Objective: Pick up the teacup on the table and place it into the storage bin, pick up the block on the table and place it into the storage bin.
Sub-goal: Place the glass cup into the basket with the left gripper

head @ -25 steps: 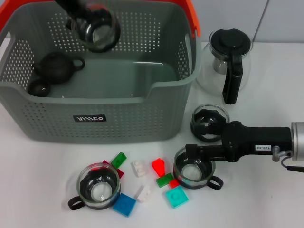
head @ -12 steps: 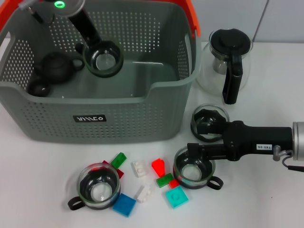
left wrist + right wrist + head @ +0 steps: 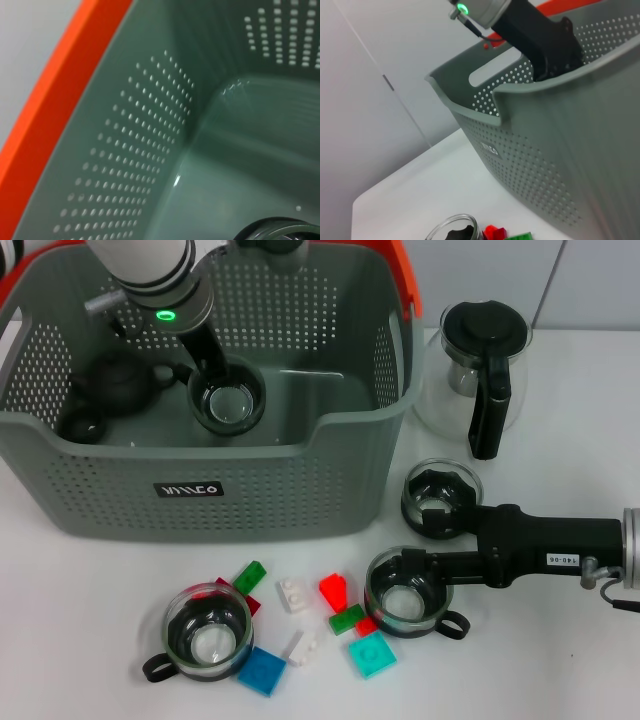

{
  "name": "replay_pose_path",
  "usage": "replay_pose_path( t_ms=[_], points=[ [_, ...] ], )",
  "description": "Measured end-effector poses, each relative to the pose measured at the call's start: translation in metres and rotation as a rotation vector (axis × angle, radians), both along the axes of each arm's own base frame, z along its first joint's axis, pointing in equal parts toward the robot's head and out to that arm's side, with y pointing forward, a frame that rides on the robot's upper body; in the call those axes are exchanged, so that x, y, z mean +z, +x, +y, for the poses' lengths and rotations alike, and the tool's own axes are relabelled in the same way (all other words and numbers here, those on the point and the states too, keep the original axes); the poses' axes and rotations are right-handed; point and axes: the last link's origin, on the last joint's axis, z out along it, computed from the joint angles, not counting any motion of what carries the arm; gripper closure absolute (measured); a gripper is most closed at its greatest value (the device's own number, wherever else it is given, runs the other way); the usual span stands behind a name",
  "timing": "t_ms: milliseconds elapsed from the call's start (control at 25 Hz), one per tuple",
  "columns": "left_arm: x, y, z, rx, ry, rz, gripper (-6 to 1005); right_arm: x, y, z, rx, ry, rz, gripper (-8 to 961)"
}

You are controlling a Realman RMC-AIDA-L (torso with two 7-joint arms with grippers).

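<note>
Left gripper (image 3: 222, 390) is sitting deep inside storage bin (image 3: 200, 480), fingers clamped on teacup (image 3: 229, 407) — right gripper (image 3: 425, 565) is open above teacups on counter (image 3: 80, 620).

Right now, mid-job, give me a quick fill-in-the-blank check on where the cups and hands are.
1. The left hand is lowering a glass teacup inside the storage ____.
2. The right hand hovers above teacups that stand on the ____.
3. The handle on the storage bin is coloured ____.
4. The glass pot beside the bin has a ____ lid.

Missing words: bin; table; orange; black
</note>
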Motion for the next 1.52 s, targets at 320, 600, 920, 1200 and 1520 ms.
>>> replay_pose_path(
  t_ms=[320, 600, 920, 1200, 1520],
  points=[
    [-0.009, -0.005, -0.001, -0.014, -0.005, 0.019, 955, 0.000, 0.003, -0.001, -0.008, 0.008, -0.006, 41],
    [-0.013, -0.010, -0.003, -0.004, -0.010, 0.025, 956, 0.000, 0.005, 0.000, -0.014, 0.015, -0.012, 41],
    [-0.013, -0.010, -0.002, -0.009, -0.006, 0.022, 911, 0.000, 0.004, 0.000, -0.013, 0.016, -0.013, 41],
    [-0.004, -0.001, 0.001, -0.003, 0.022, -0.037, 592, 0.002, 0.006, 0.001, -0.019, 0.023, -0.011, 41],
    [0.059, 0.024, -0.012, -0.002, 0.098, -0.309, 468, 0.004, 0.007, 0.002, -0.026, 0.034, -0.006, 41]
  ],
)
